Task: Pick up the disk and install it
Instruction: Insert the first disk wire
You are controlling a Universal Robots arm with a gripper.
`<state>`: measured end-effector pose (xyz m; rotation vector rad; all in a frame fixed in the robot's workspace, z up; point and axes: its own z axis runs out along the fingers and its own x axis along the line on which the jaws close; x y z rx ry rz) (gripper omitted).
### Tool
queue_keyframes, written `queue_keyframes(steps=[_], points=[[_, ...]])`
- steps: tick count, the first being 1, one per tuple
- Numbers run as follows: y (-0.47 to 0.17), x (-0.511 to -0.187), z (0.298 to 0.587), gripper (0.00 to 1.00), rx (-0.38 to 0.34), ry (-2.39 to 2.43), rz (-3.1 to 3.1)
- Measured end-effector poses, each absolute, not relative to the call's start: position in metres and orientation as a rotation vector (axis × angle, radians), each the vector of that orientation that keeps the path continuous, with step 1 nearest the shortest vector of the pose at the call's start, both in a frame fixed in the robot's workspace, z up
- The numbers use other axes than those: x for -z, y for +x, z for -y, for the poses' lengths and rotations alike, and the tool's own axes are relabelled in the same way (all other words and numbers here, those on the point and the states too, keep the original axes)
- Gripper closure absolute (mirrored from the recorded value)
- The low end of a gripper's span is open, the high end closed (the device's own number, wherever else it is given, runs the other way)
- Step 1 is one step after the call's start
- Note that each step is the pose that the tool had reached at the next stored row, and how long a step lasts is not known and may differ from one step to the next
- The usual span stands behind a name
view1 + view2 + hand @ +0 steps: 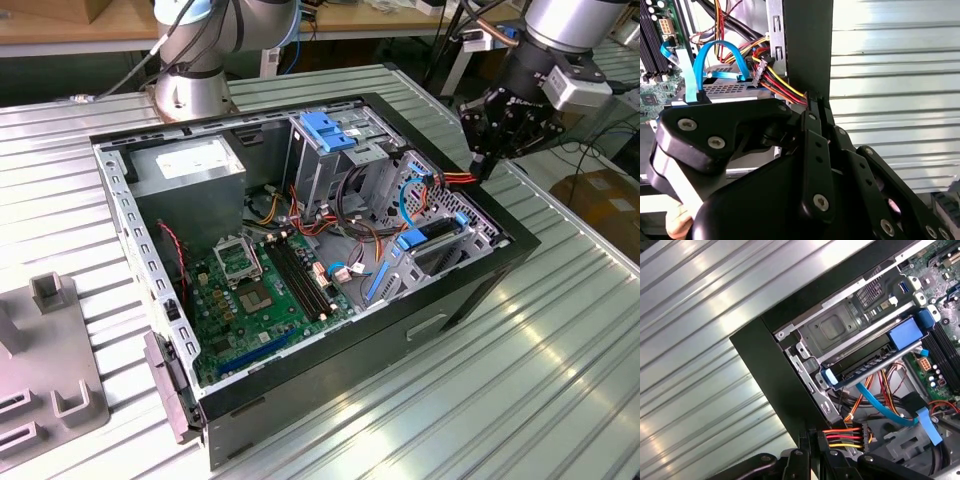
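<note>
The disk (pixel 432 238) sits in its blue carrier inside the drive bay at the corner of the open computer case (pixel 300 230) on the exterior view's right. In the first wrist view the blue carrier front (pixel 902 334) and its rail show slid into the grey cage. My gripper (pixel 482 165) hangs over the case's rim just beyond that bay. Its fingers (pixel 812 107) are shut on a red, yellow and black power cable (pixel 842 436), whose black connector (pixel 863 432) hangs free beside the bay.
A thin blue data cable (pixel 715 55) loops above the cage. A larger blue bracket (pixel 330 130) tops the rear drive cage. The motherboard (pixel 260 290) lies in the case floor. A second arm's base (pixel 195 90) stands behind. Grey fixtures (pixel 50 380) rest on the ribbed table.
</note>
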<state>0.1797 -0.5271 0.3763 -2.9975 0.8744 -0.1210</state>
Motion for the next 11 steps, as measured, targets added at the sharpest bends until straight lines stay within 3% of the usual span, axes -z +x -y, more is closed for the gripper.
queue_keyframes(steps=[11], points=[[0.1711, -0.3762, 0.5272, 0.83, 0.122, -2.960, -1.006]])
